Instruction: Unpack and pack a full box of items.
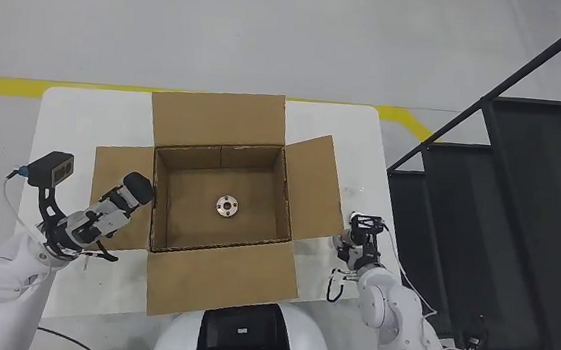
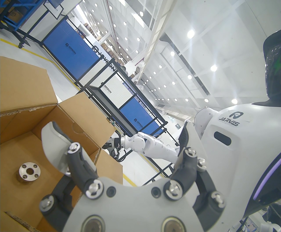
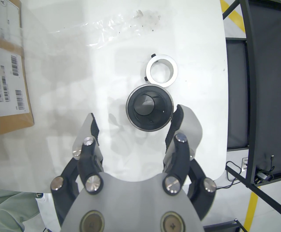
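White counter (image 1: pixel 73 137) carries the box and the loose parts. A brown cardboard box (image 1: pixel 220 120) sits in its middle with all four flaps folded outward. Printed labels (image 3: pixel 8 77) are stuck to the flap on the robot's right. Black metal steps (image 1: pixel 520 196) stand on the floor just beyond the counter's right edge.

We find the left gripper (image 1: pixel 134 187) over the box's left flap, close to the left wall of the box. In its own wrist view the left gripper (image 2: pixel 118 131) has its fingers (image 2: pixel 54 136) spread wide apart with nothing between them. The right gripper (image 1: pixel 361 232) is at the right side of the counter, near the right flap. Seen from its wrist, the right gripper (image 3: pixel 135 113) also has its fingers (image 3: pixel 175 123) wide open and holds nothing. One fingertip lies just beside the rim of a black round part (image 3: pixel 149 107), and the other stands well clear of it.

A sheet of clear plastic film (image 3: pixel 114 28) lies crumpled on the counter beyond that part. The black round part rests flat on the counter, with a hollow opening at its centre. A silver split ring (image 3: pixel 161 71) lies touching its far edge.

Smallest is the metal flange (image 1: pixel 226 206), lying flat on the box floor near its centre. The left wrist view shows the flange (image 2: pixel 29 171) with small holes around a central bore.
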You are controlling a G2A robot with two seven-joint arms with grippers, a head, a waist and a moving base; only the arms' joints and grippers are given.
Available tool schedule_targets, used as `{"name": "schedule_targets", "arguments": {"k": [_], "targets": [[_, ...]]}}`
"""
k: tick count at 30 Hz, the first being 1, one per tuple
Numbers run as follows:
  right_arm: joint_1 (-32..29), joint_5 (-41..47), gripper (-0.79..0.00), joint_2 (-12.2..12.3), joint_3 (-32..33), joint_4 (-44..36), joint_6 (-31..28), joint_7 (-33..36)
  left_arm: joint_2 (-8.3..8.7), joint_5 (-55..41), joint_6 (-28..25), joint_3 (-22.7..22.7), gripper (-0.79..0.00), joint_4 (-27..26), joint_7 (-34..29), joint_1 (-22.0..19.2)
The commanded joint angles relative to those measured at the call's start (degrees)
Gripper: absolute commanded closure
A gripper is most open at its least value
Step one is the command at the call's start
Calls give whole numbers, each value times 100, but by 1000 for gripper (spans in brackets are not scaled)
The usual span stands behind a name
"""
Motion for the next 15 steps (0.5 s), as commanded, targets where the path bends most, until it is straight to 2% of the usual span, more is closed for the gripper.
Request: {"name": "schedule_targets", "arguments": {"k": [1, 11, 15], "targets": [[54, -5, 0, -4, -32, 71, 16, -30, 0, 0, 0, 0, -785, 0, 0, 0], [301, -270, 0, -25, -229, 233, 307, 43, 0, 0, 0, 0, -785, 0, 0, 0], [209, -418, 0, -17, -295, 73, 261, 106, 0, 0, 0, 0, -785, 0, 0, 0]]}}
